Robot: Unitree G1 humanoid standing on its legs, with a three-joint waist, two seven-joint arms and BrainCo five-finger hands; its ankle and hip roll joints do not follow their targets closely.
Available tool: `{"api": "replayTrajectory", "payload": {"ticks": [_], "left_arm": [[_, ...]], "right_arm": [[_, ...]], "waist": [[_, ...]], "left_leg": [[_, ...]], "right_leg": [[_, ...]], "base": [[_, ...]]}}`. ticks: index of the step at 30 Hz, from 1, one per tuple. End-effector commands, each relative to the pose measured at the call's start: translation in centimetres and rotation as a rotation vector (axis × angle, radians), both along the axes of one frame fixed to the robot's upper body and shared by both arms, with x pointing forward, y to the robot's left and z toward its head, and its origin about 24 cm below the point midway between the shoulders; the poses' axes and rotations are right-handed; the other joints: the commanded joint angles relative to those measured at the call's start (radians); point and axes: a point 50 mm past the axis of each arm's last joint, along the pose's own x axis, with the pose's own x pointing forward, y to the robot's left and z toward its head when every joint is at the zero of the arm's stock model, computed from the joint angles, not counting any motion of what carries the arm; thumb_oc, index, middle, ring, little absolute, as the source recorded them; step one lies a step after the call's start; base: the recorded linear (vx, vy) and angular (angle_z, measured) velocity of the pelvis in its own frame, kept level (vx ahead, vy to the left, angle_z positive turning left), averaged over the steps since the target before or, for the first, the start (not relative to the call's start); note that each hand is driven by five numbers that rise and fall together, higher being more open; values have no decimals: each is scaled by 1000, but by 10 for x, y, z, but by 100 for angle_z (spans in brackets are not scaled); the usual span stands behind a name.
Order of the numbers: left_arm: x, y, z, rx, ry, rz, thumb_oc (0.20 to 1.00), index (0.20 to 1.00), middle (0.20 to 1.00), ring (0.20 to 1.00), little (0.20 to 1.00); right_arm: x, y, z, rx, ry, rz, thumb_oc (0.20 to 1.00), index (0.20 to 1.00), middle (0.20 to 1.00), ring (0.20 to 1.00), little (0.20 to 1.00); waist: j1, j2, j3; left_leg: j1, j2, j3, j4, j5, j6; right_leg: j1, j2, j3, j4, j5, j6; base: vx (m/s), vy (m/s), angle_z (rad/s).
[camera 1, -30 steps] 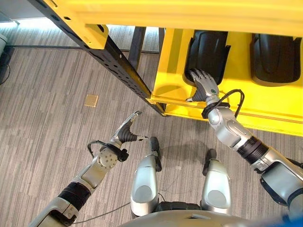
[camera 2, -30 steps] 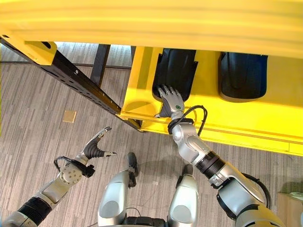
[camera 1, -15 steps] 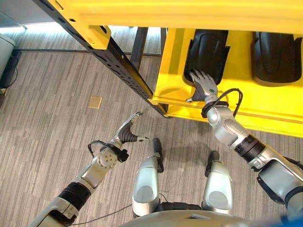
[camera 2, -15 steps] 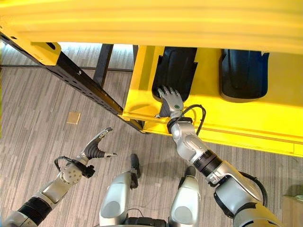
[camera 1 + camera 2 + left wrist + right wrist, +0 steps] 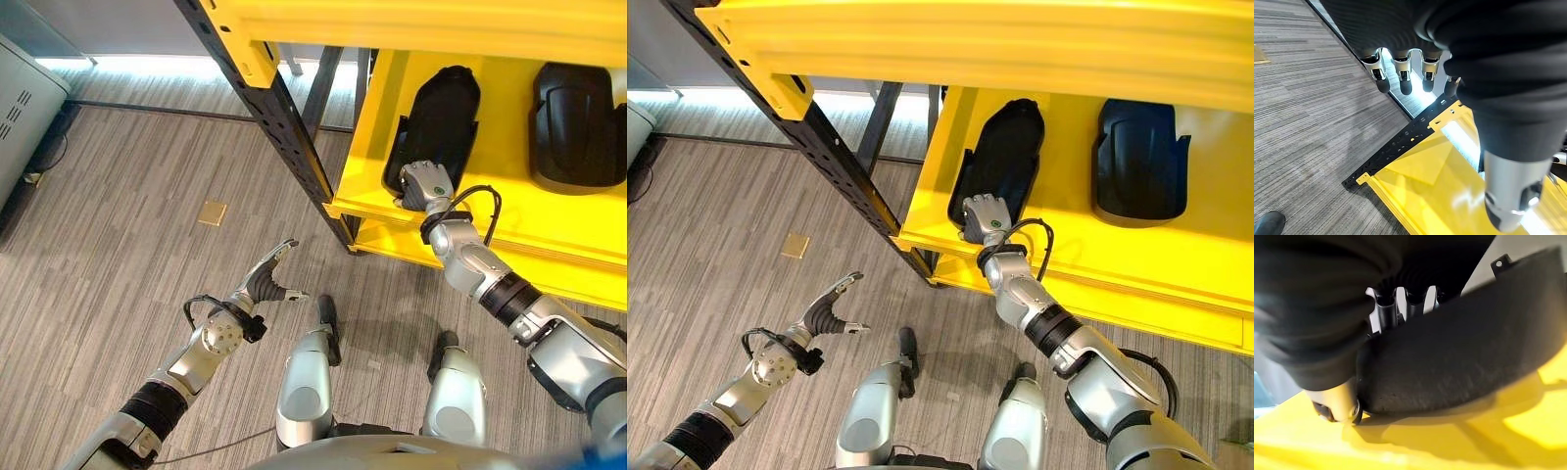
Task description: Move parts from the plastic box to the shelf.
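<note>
Gripping near end of black part (image 5: 436, 122), right hand (image 5: 423, 184) has fingers curled over it, thumb below; part lies on yellow shelf (image 5: 509, 220). Second part (image 5: 578, 122) beside it, apart. Black post (image 5: 284, 127) stands left of shelf. Left hand (image 5: 263, 279) spread, empty, over floor (image 5: 108, 245).

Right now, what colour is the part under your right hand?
Black, on the yellow shelf; the part shows best in the right eye view.

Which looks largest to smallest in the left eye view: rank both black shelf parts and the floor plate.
1. Left black part, under the right hand
2. Right black part, similar; nearness makes this unsure
3. Floor plate, clearly smallest
</note>
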Motion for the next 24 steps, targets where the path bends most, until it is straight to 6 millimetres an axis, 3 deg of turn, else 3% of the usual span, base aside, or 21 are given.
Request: {"api": "replayTrajectory", "payload": {"ticks": [1, 8, 16, 24], "left_arm": [[9, 0, 18, 11, -80, -30, 1000, 1000, 1000, 1000, 1000], [9, 1, 18, 7, -85, -26, 1000, 1000, 1000, 1000, 1000], [8, 6, 18, 18, -79, -21, 1000, 1000, 1000, 1000, 1000], [8, 5, 18, 25, -81, -35, 1000, 1000, 1000, 1000, 1000]], "right_arm": [[5, -4, -5, 19, 32, -41, 200, 200, 200, 200, 200], [1, -4, -6, -33, -27, -5, 200, 200, 200, 200, 200], [-6, 8, 29, -178, -235, 246, 200, 200, 200, 200, 200], [-8, 17, 39, -333, -308, 395, 200, 200, 200, 200, 200]], "waist": [[16, -39, 45], [8, -41, 48], [6, -45, 45], [17, -39, 45]], "left_leg": [[47, -4, 45, 107, -125, 29], [44, -2, 46, 112, -129, 32], [41, 1, 41, 121, -132, 31], [35, 2, 32, 130, -135, 29]], "right_leg": [[37, -33, -49, 14, 31, 15], [28, -30, -44, 20, 30, 15], [27, -26, -42, 22, 27, 16], [23, -29, -47, 35, 20, 17]], "base": [[0, 0, 0], [0, 0, 0], [0, 0, 0], [0, 0, 0]]}}
